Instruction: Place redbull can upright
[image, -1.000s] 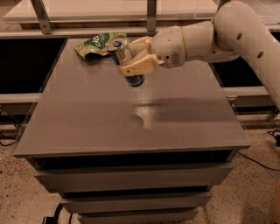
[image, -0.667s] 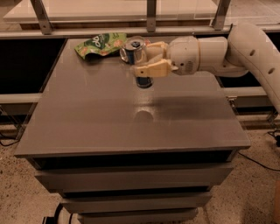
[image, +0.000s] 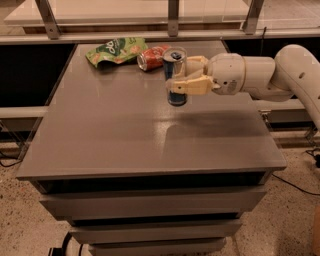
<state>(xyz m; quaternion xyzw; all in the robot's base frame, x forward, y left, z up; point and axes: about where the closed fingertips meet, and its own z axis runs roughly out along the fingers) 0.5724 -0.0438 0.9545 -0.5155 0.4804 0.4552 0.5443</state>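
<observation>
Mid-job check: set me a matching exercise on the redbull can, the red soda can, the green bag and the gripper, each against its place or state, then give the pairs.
Things:
1. redbull can
2. red soda can
3. green bag
4. gripper

Places or states:
A. lying on its side at the back of the table
B. reaching in from the right, closed around a can
C. upright, held above the table's middle
D. crumpled, at the back, furthest left

Pairs: 1-C, 2-A, 3-D, 4-B
</observation>
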